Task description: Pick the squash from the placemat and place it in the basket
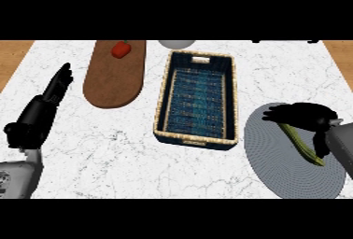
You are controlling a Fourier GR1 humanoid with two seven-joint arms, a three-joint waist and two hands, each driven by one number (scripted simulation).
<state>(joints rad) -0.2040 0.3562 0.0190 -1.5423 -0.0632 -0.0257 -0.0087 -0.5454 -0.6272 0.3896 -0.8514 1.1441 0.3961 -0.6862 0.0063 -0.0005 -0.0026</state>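
Observation:
A long thin green squash (304, 147) lies on the round grey placemat (283, 158) at the lower right. My right hand (303, 116) is over the squash's upper end, its black fingers stretched out to the left over it, hiding that end. The wicker basket (164, 98) with a dark blue lining stands in the middle of the counter, left of the placemat, with nothing inside. My left hand (56, 87) rests open at the far left, fingers pointing up and away.
A brown oval cutting board (110, 84) lies left of the basket with a red pepper (121, 49) at its far end. A white bowl (178, 44) shows at the top edge behind the basket. White marble counter lies between the objects.

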